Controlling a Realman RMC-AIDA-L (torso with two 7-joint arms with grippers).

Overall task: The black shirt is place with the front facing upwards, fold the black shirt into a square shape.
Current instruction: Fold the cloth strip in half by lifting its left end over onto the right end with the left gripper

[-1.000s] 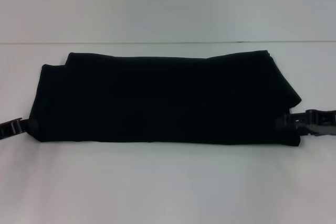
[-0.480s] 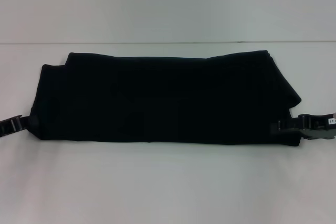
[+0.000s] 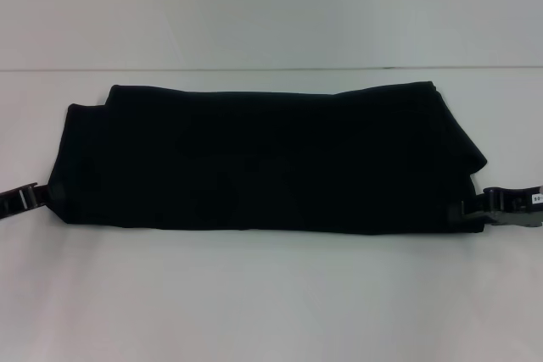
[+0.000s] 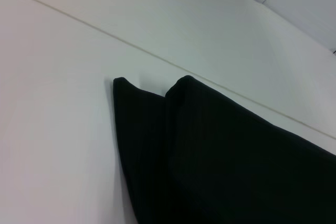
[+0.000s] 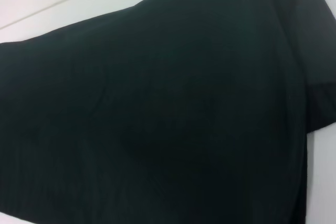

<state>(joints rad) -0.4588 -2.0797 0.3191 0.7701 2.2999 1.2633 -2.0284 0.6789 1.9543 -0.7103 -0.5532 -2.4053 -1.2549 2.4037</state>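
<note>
The black shirt (image 3: 263,158) lies folded long. The left gripper (image 3: 25,199) at 9 o'clock, the right gripper (image 3: 488,209) at 3; I cannot tell their grip.

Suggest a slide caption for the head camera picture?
Plain black fabric shirt folded into a long band on a white table, left gripper and right gripper at its ends.

- My left gripper (image 3: 25,198) runs off the head view's edge; only its tip shows at the shirt's (image 3: 263,158) end, fingers too dark to read.
- My right gripper (image 3: 475,211) is cut off likewise, its tip merging with the cloth.
- Both wrist views crop the shirt.
</note>
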